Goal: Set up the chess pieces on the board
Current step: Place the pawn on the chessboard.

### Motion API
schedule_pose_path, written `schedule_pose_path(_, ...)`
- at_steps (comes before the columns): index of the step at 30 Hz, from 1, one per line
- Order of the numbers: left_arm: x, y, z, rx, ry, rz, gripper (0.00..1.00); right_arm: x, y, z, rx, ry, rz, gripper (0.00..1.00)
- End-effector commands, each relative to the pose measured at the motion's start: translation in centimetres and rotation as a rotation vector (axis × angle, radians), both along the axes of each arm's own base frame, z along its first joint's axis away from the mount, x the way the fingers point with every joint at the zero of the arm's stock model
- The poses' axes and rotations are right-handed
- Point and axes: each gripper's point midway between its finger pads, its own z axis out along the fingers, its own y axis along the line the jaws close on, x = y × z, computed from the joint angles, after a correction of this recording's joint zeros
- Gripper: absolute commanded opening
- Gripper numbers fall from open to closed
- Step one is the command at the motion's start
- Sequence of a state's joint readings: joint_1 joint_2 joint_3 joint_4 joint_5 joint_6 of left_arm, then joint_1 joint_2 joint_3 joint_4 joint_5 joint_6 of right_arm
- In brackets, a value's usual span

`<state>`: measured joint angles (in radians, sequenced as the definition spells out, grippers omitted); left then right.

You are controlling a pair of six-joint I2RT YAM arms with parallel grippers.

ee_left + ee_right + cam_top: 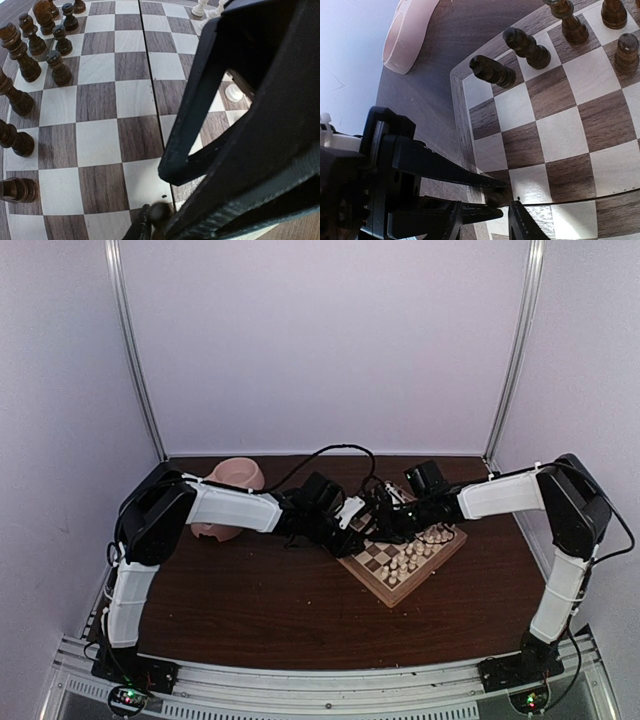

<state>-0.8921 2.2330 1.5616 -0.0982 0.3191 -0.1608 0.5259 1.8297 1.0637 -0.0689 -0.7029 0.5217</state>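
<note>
Wooden board sits right of centre, with cream chessmen on its right side and dark chess pieces along the far-left side. Both grippers crowd that corner. The right gripper has its jaws parted. The left gripper is narrow, and I can't tell if it's holding anything. Pink double bowl is half behind the left arm, contents hidden.

Pink double bowl at 10 o'clock on the dark brown wooden counter. Pale cream wooden chessmen clustered near 3 o'clock, upright.
</note>
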Motion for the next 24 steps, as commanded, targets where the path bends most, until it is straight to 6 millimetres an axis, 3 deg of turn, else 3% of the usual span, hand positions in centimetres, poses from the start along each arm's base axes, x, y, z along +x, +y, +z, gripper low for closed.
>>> schedule_pose_path(1,-0.7,-0.4,-1.2,0.007,0.001,-0.032,0.23,0.9,1.1,1.1,0.052,-0.012,0.005,0.32)
schedule_pose_path(11,-0.8,-0.1,-1.5,0.02,0.007,-0.027,0.25,0.7,0.8,0.2,0.018,-0.002,0.01,0.28)
schedule_pose_path(15,-0.9,-0.1,-0.8,0.01,0.005,-0.028,0.31,0.7,0.3,0.6,-0.014,-0.025,0.013,0.3)
schedule_pose_path(18,-1.0,0.3,0.4,-0.003,-0.008,-0.018,0.38,0.7,-0.1,1.4,-0.034,-0.055,0.014,0.33)
schedule_pose_path(24,-1.5,1.9,5.4,-0.054,-0.079,0.008,0.52,0.4,-1.2,3.2,-0.09,-0.147,0.035,0.37)
